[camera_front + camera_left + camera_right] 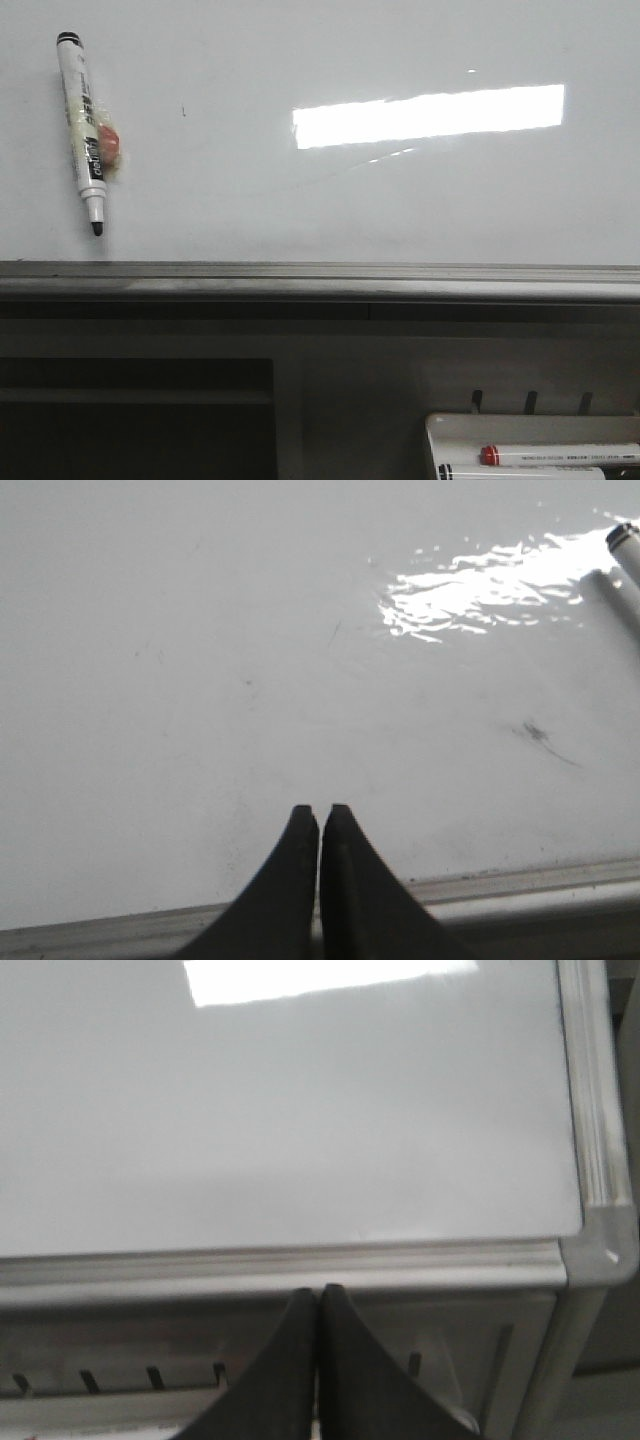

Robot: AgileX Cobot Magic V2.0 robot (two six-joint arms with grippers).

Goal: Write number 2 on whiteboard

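The whiteboard (330,200) fills the upper front view, glossy white, with a grey metal ledge (320,280) along its near edge. No number 2 shows on it; only faint small marks. A black-and-white marker (83,130), uncapped with tip toward the ledge, lies on the board at far left; its end shows in the left wrist view (625,550). My left gripper (320,810) is shut and empty over the board near the ledge. My right gripper (319,1290) is shut and empty just in front of the ledge (300,1265), near the board's right corner (600,1245). Neither gripper shows in the front view.
A small white tray (530,430) with two markers, one with a red band (560,455), sits below the ledge at lower right. A bright rectangle of reflected light (430,115) lies on the board. A dark shelf opening (135,420) is at lower left.
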